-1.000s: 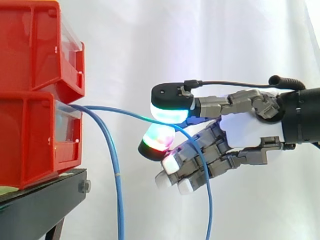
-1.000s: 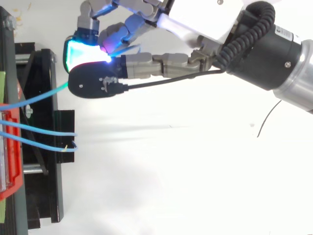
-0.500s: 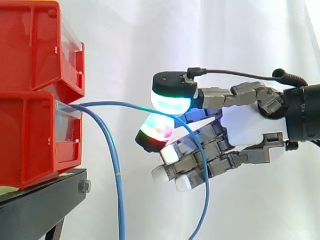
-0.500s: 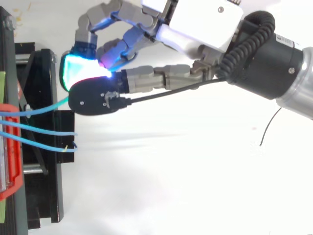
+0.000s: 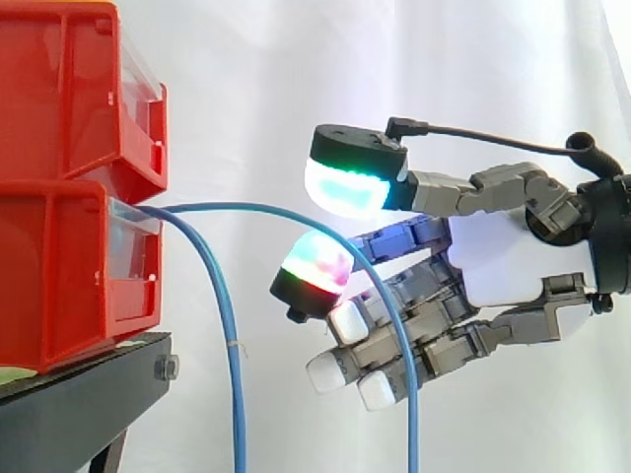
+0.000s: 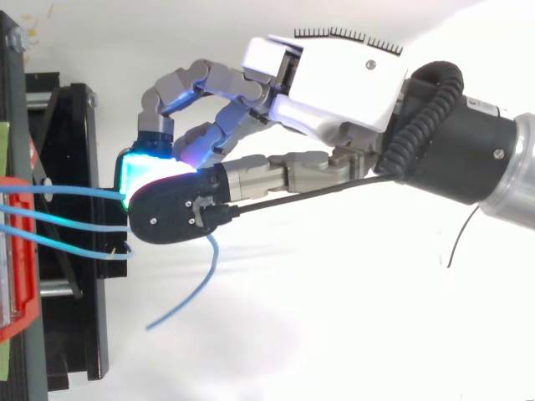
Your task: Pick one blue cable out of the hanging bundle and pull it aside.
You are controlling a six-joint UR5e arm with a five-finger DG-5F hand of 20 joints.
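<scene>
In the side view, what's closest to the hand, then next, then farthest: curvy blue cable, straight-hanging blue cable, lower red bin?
1. Arching blue cable, crossing the hand.
2. Hanging blue cable, left of it.
3. Lower red plastic bin, far left.

Red bins (image 5: 69,197) on a black stand (image 5: 79,414), white curtain (image 5: 394,79) behind. Cables (image 5: 225,305) are blue all the way down. The hand (image 5: 513,261) is white-palmed and grey-fingered, top pad (image 5: 345,187) glowing cyan-green, lower pad (image 5: 315,264) magenta edged with green and red.

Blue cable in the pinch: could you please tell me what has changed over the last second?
The hand swung back toward the other cables; its fingers stayed around the blue cable, whose free end now hangs loose. The other cables and red bins stayed put.
</scene>
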